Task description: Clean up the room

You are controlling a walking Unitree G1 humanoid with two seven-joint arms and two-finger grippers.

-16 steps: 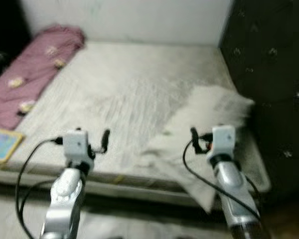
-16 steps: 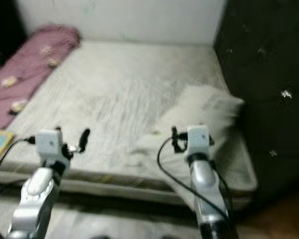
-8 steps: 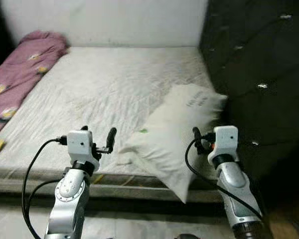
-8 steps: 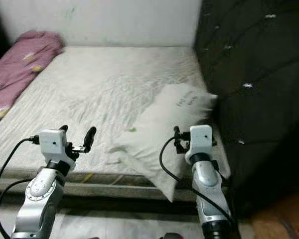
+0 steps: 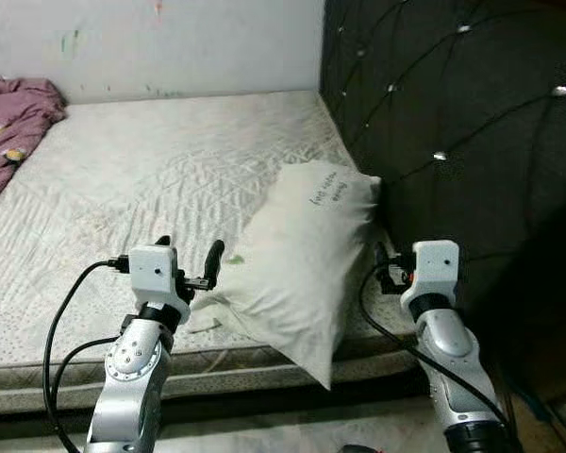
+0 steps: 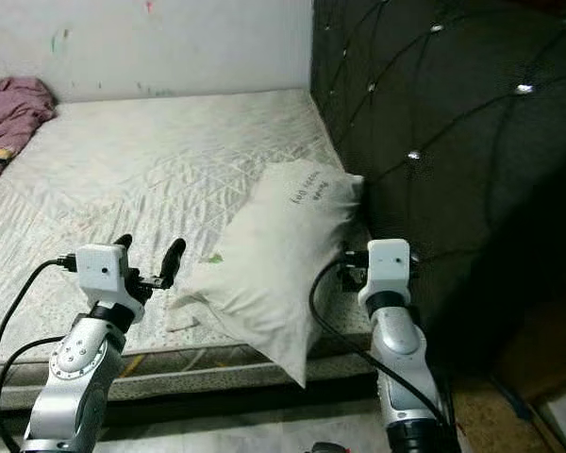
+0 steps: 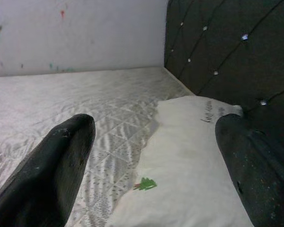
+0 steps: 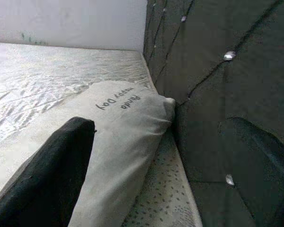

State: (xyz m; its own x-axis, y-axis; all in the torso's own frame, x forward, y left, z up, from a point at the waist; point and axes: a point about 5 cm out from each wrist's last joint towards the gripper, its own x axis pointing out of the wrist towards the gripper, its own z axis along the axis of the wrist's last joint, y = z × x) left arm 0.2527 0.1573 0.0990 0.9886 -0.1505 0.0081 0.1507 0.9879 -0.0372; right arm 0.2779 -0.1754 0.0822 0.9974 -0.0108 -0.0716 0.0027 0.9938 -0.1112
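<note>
Facing the bed (image 5: 123, 189), both end effectors raised and empty.
Pillow (image 5: 302, 250) slumps askew against the headboard (image 5: 434, 113), overhanging the mattress edge; left end effector (image 5: 189, 269) and right end effector (image 8: 180, 156) bracket it with fingers spread, apparently lining up a two-sided lift.

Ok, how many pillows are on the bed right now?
1. The pillow lies on the mattress by the dark headboard, one corner hanging over the near edge. The pink blanket at the far left could hide another.
</note>
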